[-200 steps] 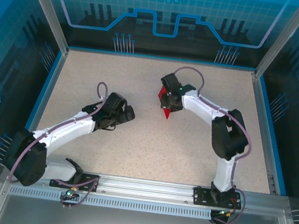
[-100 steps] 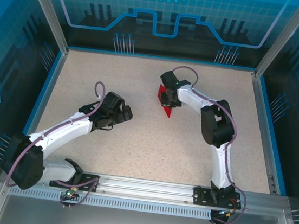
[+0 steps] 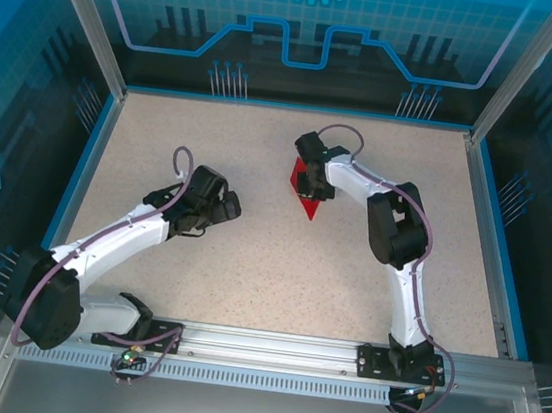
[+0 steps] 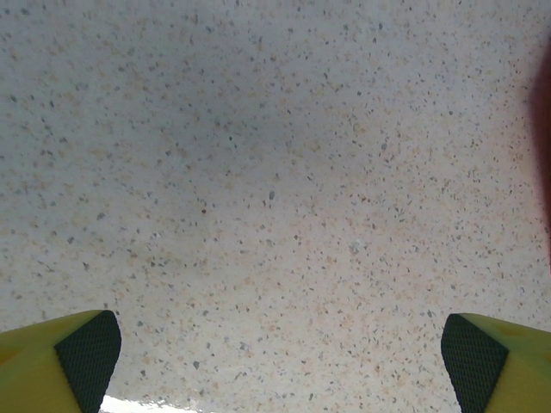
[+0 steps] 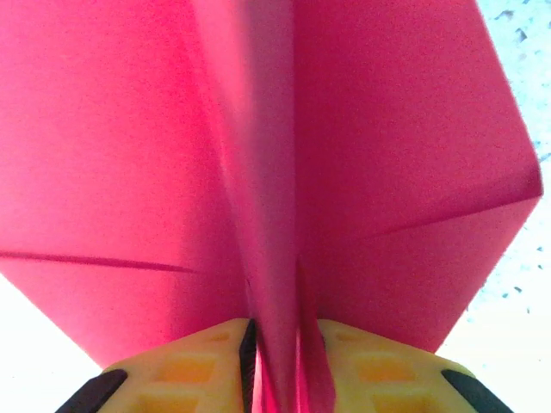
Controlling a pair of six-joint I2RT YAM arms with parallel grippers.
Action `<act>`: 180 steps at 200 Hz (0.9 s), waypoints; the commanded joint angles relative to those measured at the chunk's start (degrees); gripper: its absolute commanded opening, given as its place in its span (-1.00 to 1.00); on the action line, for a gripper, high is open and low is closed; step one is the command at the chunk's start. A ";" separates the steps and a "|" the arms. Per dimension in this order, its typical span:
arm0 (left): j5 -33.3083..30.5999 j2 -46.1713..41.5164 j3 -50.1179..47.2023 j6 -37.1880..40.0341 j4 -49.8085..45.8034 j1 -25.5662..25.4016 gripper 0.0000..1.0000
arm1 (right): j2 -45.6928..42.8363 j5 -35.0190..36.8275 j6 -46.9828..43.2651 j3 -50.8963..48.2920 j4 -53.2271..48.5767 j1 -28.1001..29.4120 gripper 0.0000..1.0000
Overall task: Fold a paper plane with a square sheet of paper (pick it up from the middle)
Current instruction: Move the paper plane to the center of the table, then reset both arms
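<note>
Letting go of the paper plane's raised centre crease, the right tool [image 3: 310,177] stands over the far half of the bench [image 3: 248,274], slightly right of centre. In the right wrist view the crease runs between the two yellow fingers [image 5: 194,361], which are opening away from it on either side, and the red wings spread out to left and right. The plane's point faces the near side. The left tool [image 3: 228,206] is released, its fingers spread wide over bare bench, to the left of the plane and apart from it.
</note>
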 commanded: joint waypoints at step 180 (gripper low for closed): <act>-18.27 -6.58 -22.61 36.06 46.85 14.88 0.97 | -62.45 28.27 -21.35 -65.93 43.87 -17.08 0.98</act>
